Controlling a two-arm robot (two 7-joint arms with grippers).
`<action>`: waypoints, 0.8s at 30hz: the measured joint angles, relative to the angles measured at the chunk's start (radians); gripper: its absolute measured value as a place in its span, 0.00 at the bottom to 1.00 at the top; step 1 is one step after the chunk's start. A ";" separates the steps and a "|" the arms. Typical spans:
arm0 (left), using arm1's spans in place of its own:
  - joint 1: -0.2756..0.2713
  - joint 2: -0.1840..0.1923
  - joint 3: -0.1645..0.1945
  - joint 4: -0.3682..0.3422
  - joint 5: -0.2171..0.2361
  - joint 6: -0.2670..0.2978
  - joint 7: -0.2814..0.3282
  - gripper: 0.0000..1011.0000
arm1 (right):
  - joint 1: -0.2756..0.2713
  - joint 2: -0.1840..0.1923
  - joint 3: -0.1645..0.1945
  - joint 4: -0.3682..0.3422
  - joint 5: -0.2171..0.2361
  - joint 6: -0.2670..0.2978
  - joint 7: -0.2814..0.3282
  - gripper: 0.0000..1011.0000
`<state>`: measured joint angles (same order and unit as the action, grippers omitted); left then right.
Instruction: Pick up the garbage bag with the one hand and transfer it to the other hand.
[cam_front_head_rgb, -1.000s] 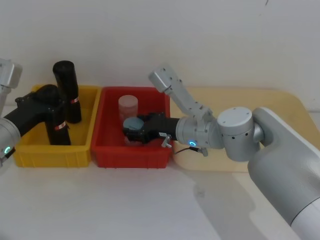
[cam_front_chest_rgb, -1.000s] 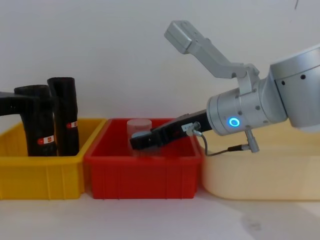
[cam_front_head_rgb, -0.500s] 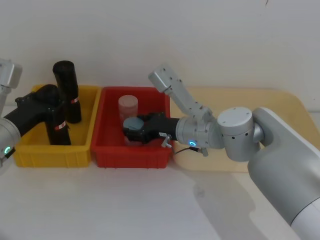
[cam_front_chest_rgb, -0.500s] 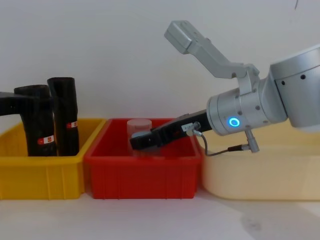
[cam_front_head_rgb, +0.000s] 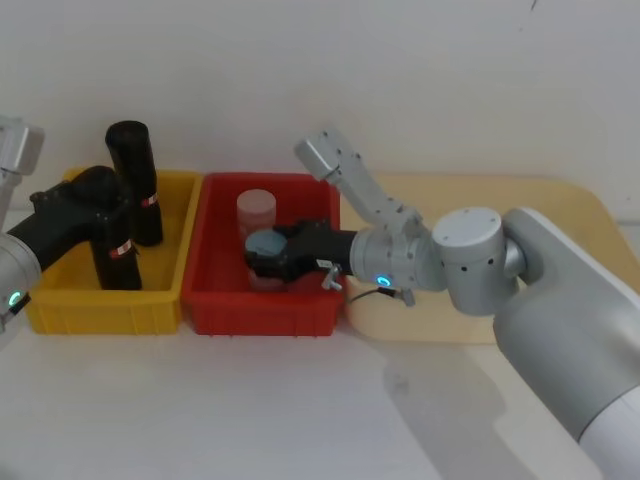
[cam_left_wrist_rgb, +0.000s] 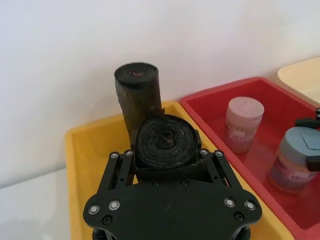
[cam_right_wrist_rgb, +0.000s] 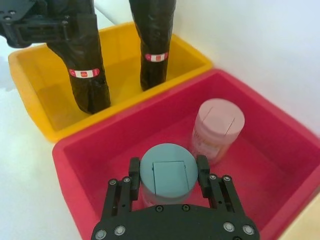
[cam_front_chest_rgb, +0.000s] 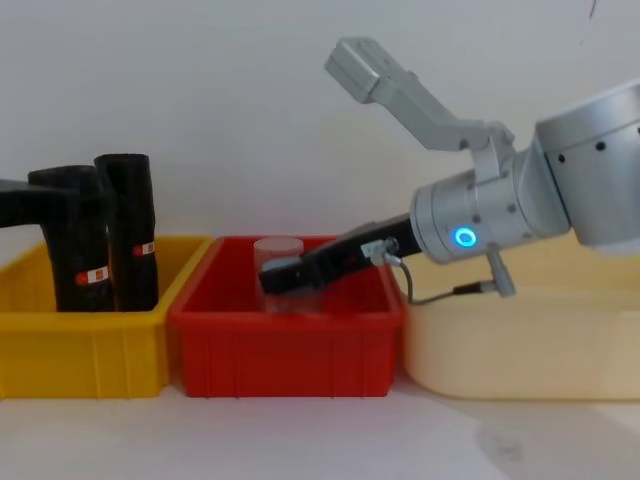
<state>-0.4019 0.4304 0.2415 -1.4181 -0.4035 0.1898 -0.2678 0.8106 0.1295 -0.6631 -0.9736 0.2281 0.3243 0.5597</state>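
The left claw (cam_front_head_rgb: 98, 200) grips the garbage bag (cam_front_head_rgb: 118, 262) standing in the yellow bin (cam_front_head_rgb: 100, 312) beside another roll (cam_front_head_rgb: 135, 185), and the right claw (cam_right_wrist_rgb: 168, 171) squeezes the blue-lid jar (cam_right_wrist_rgb: 167, 167) in the red bin (cam_front_head_rgb: 260, 315).

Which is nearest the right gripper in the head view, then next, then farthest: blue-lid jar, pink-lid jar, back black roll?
1. Blue-lid jar, held in the right gripper, red bin.
2. Pink-lid jar, just behind it.
3. Back black roll, left, yellow bin.
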 joint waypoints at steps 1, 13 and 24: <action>0.001 0.000 -0.001 -0.002 0.001 -0.002 0.001 0.51 | 0.008 -0.002 -0.002 0.003 -0.004 -0.001 0.002 0.66; 0.009 -0.004 -0.028 -0.087 0.027 -0.039 0.039 0.51 | 0.072 0.011 0.002 -0.047 -0.034 -0.004 0.009 0.66; -0.034 -0.021 -0.041 -0.194 0.056 -0.031 0.077 0.51 | 0.087 0.087 0.050 -0.199 -0.039 0.023 -0.002 0.65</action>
<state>-0.4354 0.4093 0.2009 -1.6122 -0.3473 0.1592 -0.1906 0.8978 0.2163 -0.6131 -1.1728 0.1895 0.3477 0.5574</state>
